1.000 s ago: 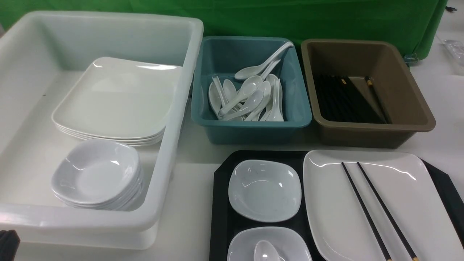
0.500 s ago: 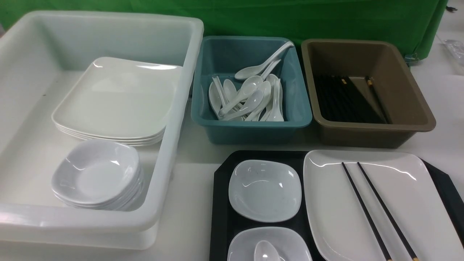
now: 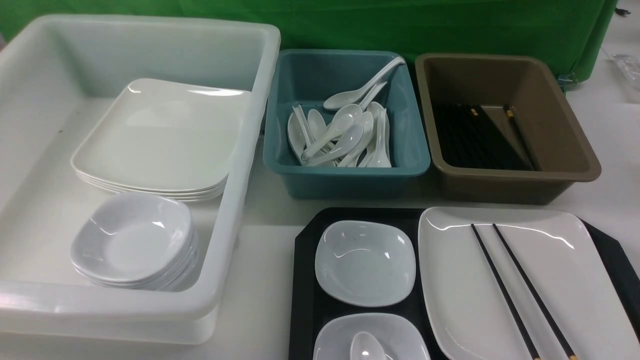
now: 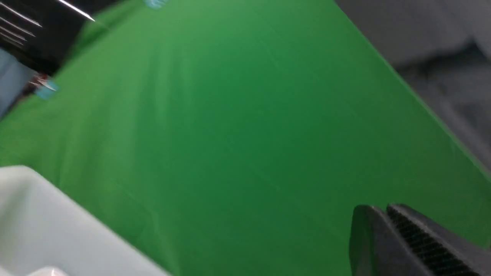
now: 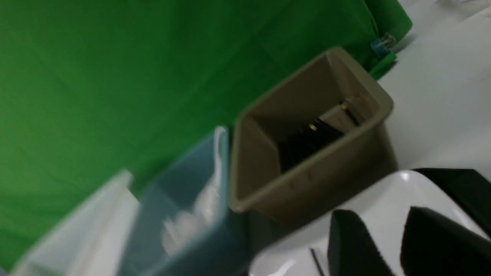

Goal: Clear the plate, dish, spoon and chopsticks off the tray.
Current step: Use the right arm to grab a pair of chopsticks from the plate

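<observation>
The black tray (image 3: 305, 280) lies at the front right of the table. On it sits a small white dish (image 3: 365, 262), and nearer the front a second dish (image 3: 395, 335) holds the white spoon (image 3: 366, 348). The large white plate (image 3: 450, 285) fills the tray's right side, with the black chopsticks (image 3: 515, 290) lying across it. Neither gripper shows in the front view. My left gripper (image 4: 378, 209) is shut and empty, seen against green cloth. My right gripper (image 5: 379, 214) hovers open over the plate (image 5: 383, 191), nothing between its fingers.
A big white tub (image 3: 240, 200) at the left holds stacked plates and dishes. Behind the tray stand a teal tub (image 3: 350, 175) with several spoons and a brown tub (image 3: 510, 185) with chopsticks. Green cloth (image 3: 350, 20) closes off the back.
The dark tip of my left gripper, at the front view's bottom left corner a second ago, has dropped out of that view. Nothing on the table has moved.
</observation>
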Tool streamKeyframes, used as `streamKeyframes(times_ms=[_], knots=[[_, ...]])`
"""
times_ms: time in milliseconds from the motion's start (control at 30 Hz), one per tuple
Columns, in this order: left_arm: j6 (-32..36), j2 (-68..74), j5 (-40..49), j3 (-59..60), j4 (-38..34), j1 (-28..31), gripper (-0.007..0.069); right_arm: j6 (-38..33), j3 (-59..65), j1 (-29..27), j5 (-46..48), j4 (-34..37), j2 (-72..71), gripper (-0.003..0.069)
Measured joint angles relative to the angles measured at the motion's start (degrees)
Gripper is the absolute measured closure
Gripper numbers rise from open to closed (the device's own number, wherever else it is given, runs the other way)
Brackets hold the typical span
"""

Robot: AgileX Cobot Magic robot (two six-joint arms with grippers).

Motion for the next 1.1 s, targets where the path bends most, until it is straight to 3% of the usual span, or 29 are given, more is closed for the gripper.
streamKeyframes(times_ms=[67, 100, 133, 167, 200, 267, 300, 333, 367, 400, 467, 500, 600, 767, 833, 967, 1100], knots=[[1.22, 5.24, 16.81, -10.88, 4.03, 0.0, 0.0607, 2.25, 0.0, 0.0, -3.9, 0.76, 0.0, 0.0417], [2.01, 5.74, 19.35, -11.67, 4.15, 0.0, 0.0607, 2.24, 0.0, 0.0, -4.16, 0.84, 0.0, 0.0417], [5.7, 9.52, 27.76, -16.87, 4.42, 0.0, 0.0607, 2.41, 0.0, 0.0, -6.06, 0.96, 0.0, 0.0417], [6.3, 10.08, 28.89, -17.58, 4.42, 0.0, 0.0607, 2.41, 0.0, 0.0, -6.76, 0.96, 0.0, 0.0419], [10.53, 14.8, 37.55, -22.77, 3.58, 0.0, 0.0607, 2.53, 0.0, 0.1, -8.37, 0.96, 0.0, 0.044], [17.1, 21.42, 47.44, -28.28, 1.66, 0.0, 0.0607, 2.21, -2.35, 0.87, -3.48, -0.69, 0.02, 0.0503], [17.61, 21.99, 48.15, -28.66, 1.47, 0.0, 0.0607, 1.96, -3.33, 1.01, -2.62, -1.26, 0.19, 0.0512], [20.94, 25.78, 51.98, -30.49, -0.28, 0.0, 0.0607, -0.72, -8.71, 2.48, 6.95, -3.38, 1.75, 0.0585], [21.9, 26.78, 52.82, -30.81, -0.82, 0.0, 0.0607, -1.73, -10.23, 2.69, 8.21, -3.7, 2.39, 0.0591], [25.77, 30.97, 55.99, -31.4, -3.38, 0.0, 0.0607, -6.71, -16.69, 4.63, 18.94, -4.6, 6.04, 0.062], [27.97, 33.15, 57.61, -31.4, -4.8, 0.0, 0.0607, -9.41, -21.5, 5.92, 24.7, -5.02, 9.8, 0.0627], [30.47, 36.15, 59.83, -31.4, -6.72, 0.0, 0.0607, -12.19, -26.73, 7.34, 33.39, -5.6, 15.18, 0.0631], [32.63, 41.7, 63.87, -31.4, -9.21, 0.0, 0.0607, -15.74, -35.89, 9.61, 46.11, -6.49, 27.14, 0.0619], [33.27, 45.96, 66.53, -31.4, -9.5, 0.0, 0.0607, -22.14, -42.77, 10.92, 54.71, -6.88, 44.15, 0.0488], [33.38, 46.27, 66.6, -31.4, -9.35, 0.0, 0.0607, -25.1, -45.16, 11.12, 55.21, -7.49, 54.38, 0.0307], [33.44, 46.27, 67.33, -31.4, -9.21, 0.0, 0.0607, -26.33, -47.09, 11.24, 52.79, -9.54, 68.06, 0.0065], [33.44, 46.27, 67.53, -31.4, -9.08, 0.0, 0.0607, -26.4, -48.06, 11.34, 49.8, -10.04, 77.32, -0.0008]])
